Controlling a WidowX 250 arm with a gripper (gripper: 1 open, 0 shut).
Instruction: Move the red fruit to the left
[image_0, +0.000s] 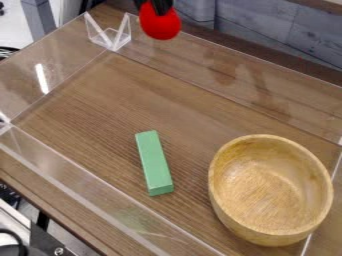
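The red fruit (162, 25) is a small bright red ball hanging in the air at the top of the camera view, left of centre, above the far edge of the wooden table (94, 110). My gripper (159, 7) is shut on its top; only the dark fingertips show at the frame's upper edge, the rest is cut off. Any green leafy top is hidden by the fingers.
A green rectangular block (154, 162) lies near the table's middle. A wooden bowl (271, 188) sits at the front right. Clear acrylic walls (107, 35) ring the table, with a corner close to the left of the fruit.
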